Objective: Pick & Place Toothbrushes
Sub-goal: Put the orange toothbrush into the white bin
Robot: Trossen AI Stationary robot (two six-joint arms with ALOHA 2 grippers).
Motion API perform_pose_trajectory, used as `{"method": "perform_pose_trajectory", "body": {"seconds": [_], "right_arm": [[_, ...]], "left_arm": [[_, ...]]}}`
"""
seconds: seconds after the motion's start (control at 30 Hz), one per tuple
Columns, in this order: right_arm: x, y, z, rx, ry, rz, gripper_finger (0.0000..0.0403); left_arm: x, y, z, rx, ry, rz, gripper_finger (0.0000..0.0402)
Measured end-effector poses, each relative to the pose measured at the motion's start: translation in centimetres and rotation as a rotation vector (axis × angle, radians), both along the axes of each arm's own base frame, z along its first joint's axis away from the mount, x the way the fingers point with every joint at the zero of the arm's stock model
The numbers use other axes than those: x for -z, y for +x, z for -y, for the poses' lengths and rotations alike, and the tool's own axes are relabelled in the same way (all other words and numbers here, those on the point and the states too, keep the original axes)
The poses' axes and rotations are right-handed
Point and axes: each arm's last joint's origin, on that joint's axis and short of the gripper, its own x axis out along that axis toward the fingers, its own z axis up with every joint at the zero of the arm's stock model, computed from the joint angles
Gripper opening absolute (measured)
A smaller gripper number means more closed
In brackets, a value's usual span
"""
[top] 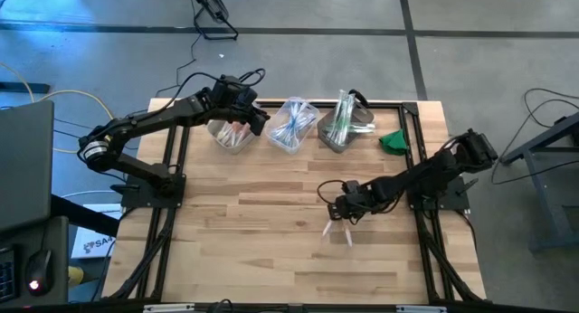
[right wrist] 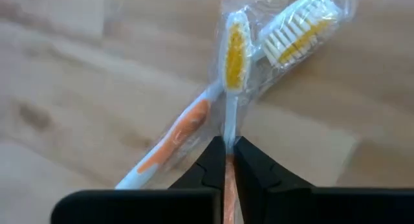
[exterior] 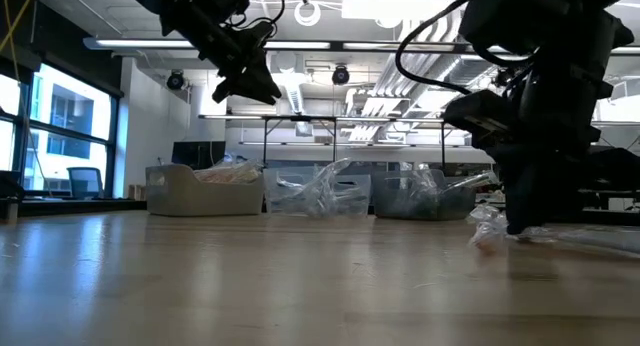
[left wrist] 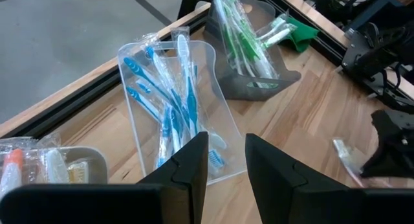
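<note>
The wooden table [top: 271,222] is carrying all the objects, with dark rails framing it. The left arm [top: 145,128] is reaching over the table's far left, its left gripper [top: 256,120] hanging above the far row of bins with fingers [left wrist: 187,169] standing apart and holding nothing. The right arm [top: 434,173] is stretching from the right edge toward the middle, its right gripper [right wrist: 228,153] lowered to the tabletop and its fingers pinched together on the orange-handled toothbrush [right wrist: 231,88] (the handle is passing between the fingertips). A second orange toothbrush [right wrist: 174,140], in the same kind of clear wrapper, is lying crossed beneath the first on the bare wood; in the high view the pair [top: 336,230] is showing just near of the gripper.

Along the far edge three bins are standing in a row. The left bin [top: 232,135] is holding orange-and-white toothbrushes, the clear middle bin [left wrist: 194,88] is holding blue toothbrushes [left wrist: 171,114], and the grey right bin [top: 344,128] is holding green toothbrushes [left wrist: 229,30]. A small green object [top: 393,141] is lying just right of the grey bin.

No brand name, label or other writing is legible on the wrappers or bins.
</note>
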Motion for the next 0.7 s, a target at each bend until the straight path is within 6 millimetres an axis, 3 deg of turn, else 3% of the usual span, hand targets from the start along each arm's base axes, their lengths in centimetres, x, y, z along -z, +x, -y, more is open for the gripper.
{"method": "perform_pose_trajectory", "body": {"seconds": [0.27,0.43,0.7], "right_arm": [[-4.4,-1.9,0.6,0.010,-0.038,0.126,0.0006],[-7.8,-3.2,1.2,0.000,-0.064,0.294,0.0005],[-12.8,-3.9,2.6,-0.002,-0.325,0.661,0.0005]], "left_arm": [[-0.1,0.0,0.0,0.002,0.003,0.007,0.0099],[-0.1,0.1,0.0,-0.004,-0.002,0.016,0.0099],[0.0,0.0,0.0,-0.019,-0.035,0.016,0.0099]]}}
